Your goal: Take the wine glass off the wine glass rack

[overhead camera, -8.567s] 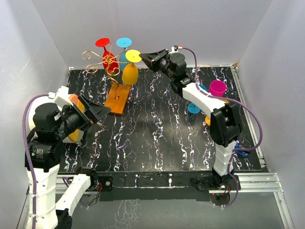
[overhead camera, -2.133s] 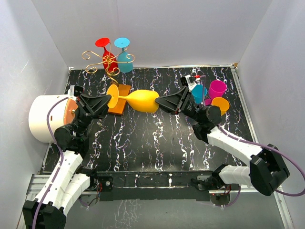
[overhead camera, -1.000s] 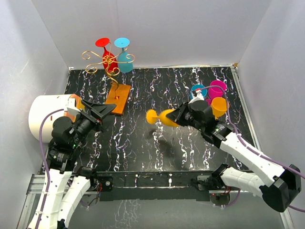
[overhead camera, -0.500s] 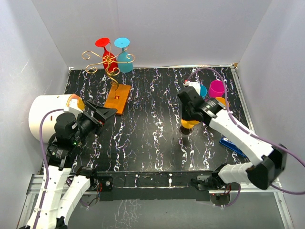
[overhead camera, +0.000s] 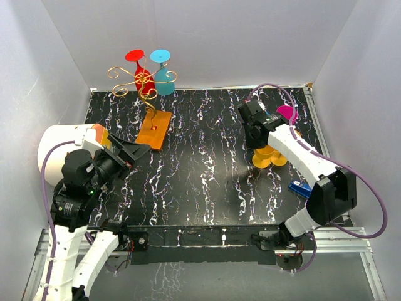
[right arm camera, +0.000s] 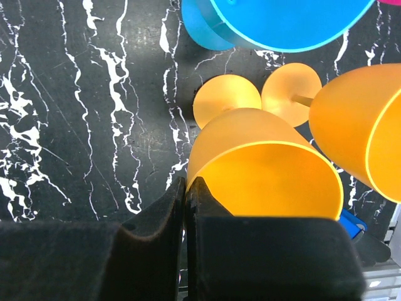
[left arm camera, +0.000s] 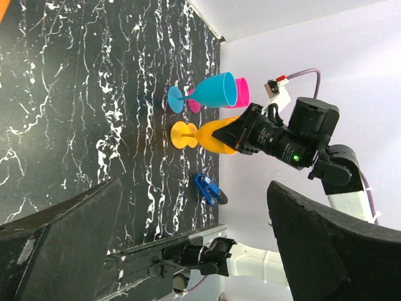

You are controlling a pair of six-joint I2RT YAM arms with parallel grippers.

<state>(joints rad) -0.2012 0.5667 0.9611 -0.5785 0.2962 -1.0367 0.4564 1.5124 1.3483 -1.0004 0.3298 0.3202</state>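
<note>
Over on the left, the left gripper (overhead camera: 135,153) hangs high, jaws spread wide, nothing in them. Behind it the rack (overhead camera: 120,73) carries a red glass (overhead camera: 134,56) and a blue glass (overhead camera: 166,83). Across to the right, the yellow glass (right arm camera: 250,144) is off the rack, upright, just beside an orange glass (right arm camera: 357,132). The right gripper (right arm camera: 186,191) pinches its rim wall, jaws nearly together. It looks like light, stiff plastic, smooth and top-heavy. A rim pinch may slip, so the stem seems safer.
</note>
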